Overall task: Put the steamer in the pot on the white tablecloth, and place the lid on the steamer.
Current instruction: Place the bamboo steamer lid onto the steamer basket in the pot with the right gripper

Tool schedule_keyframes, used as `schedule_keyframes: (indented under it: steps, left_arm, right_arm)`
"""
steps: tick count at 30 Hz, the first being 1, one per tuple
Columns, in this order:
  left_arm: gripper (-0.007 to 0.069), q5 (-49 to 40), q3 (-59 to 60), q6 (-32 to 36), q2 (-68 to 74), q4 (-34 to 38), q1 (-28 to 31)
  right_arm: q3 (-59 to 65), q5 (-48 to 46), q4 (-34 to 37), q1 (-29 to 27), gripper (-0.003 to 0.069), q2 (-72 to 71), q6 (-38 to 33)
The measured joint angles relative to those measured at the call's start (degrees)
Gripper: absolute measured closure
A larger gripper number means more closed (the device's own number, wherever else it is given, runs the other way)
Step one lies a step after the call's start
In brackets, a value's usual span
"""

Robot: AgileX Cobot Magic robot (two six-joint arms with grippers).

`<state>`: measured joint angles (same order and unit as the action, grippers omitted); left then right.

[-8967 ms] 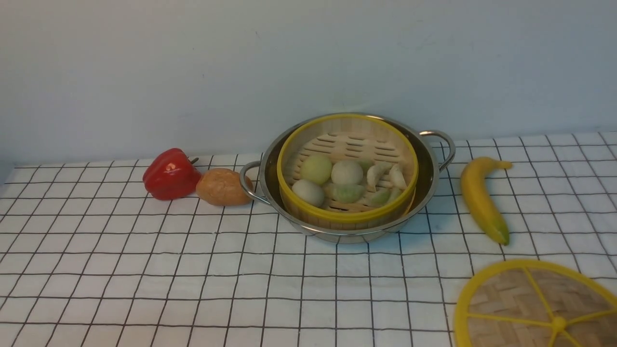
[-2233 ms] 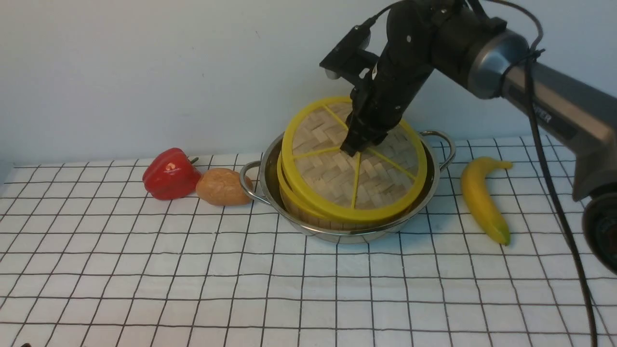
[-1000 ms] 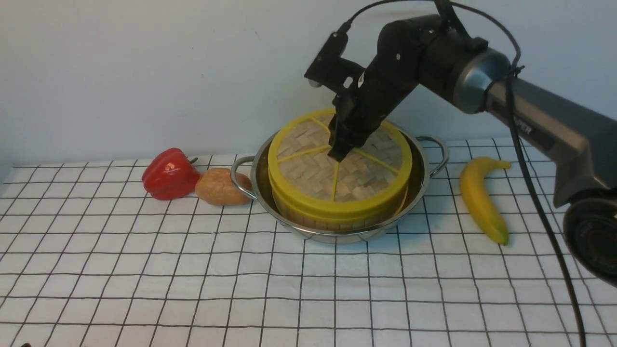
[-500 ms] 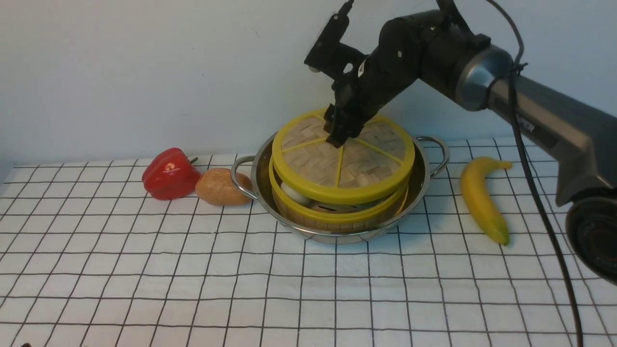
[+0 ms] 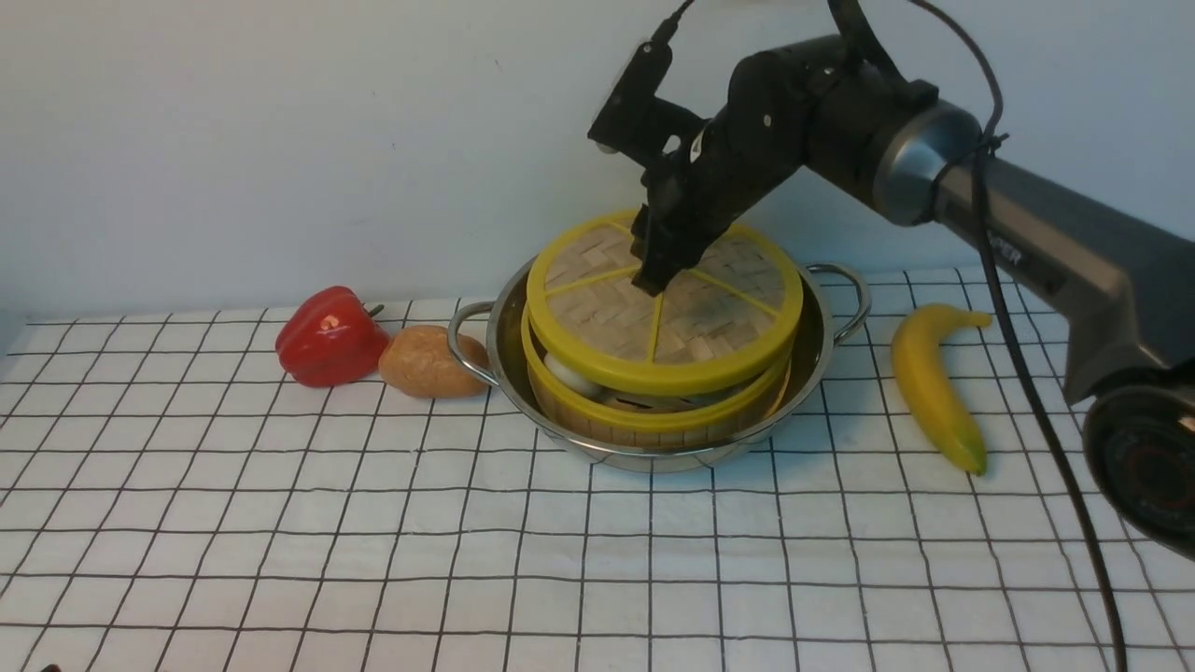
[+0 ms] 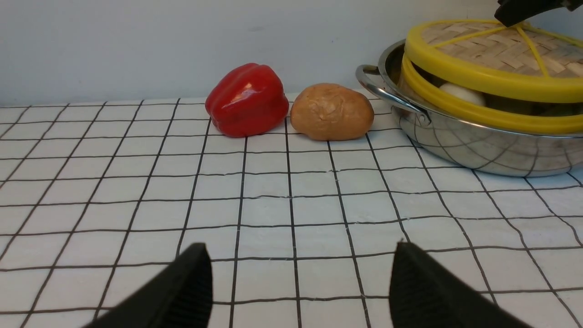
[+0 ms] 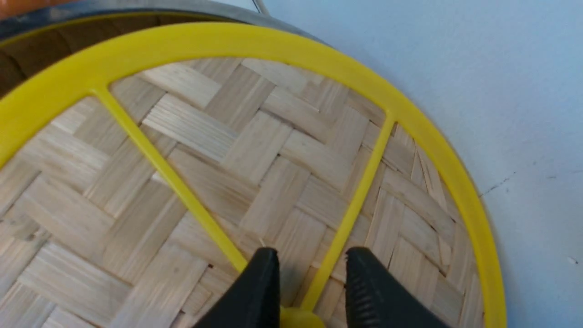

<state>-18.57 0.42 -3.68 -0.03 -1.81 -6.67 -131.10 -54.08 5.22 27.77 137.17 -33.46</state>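
Wide, shiny steel two-handled pot (image 5: 812, 355), on white black-gridded tablecloth (image 5: 373, 560). In pot: yellow-rimmed bamboo steamer (image 5: 644, 431). Over steamer: flat woven bamboo lid (image 5: 607, 317), front edge raised off steamer rim. Right gripper (image 5: 652, 283): fingers astride lid knob, pinch uncertain. Left gripper (image 6: 300, 255): fingers spread wide, well apart from pot. Arm lettering (image 5: 1013, 252): unreadable.

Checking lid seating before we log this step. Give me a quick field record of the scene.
lid: on the steamer, tilted; near edge raised, pale bun shows in the gap
steamer: inside the pot
pot: on the white tablecloth
right claw: fingertips either side of the lid's centre knob; grip unclear
left claw: open, empty, over bare tablecloth
others: red pepper and brown lump left of pot, banana right
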Motion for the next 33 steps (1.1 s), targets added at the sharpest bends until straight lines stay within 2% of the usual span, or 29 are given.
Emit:
schedule_keyframes:
  steps: [4, 6, 14, 21, 33]
  left_arm:
    - [0.0142, 0.0, 0.0, 0.0, 0.0, 0.0, 0.0]
    - [0.0142, 0.0, 0.0, 0.0, 0.0, 0.0, 0.0]
    - [0.0142, 0.0, 0.0, 0.0, 0.0, 0.0, 0.0]
    - [0.0142, 0.0, 0.0, 0.0, 0.0, 0.0, 0.0]
    - [0.0142, 0.0, 0.0, 0.0, 0.0, 0.0, 0.0]
  right_arm:
    - [0.0, -1.4, 0.0, 0.0, 0.0463, 0.0, 0.0]
    - [-0.1, -2.4, -0.2, 0.0, 0.0503, 0.1, 0.1]
    - [-0.5, -5.2, 1.3, 0.0, 0.0503, -0.1, -0.5]
    - [-0.5, -6.2, 5.6, 0.0, 0.0506, -0.2, -3.2]
    - [-0.5, -6.7, 6.4, 0.0, 0.0508, -0.2, -4.3]
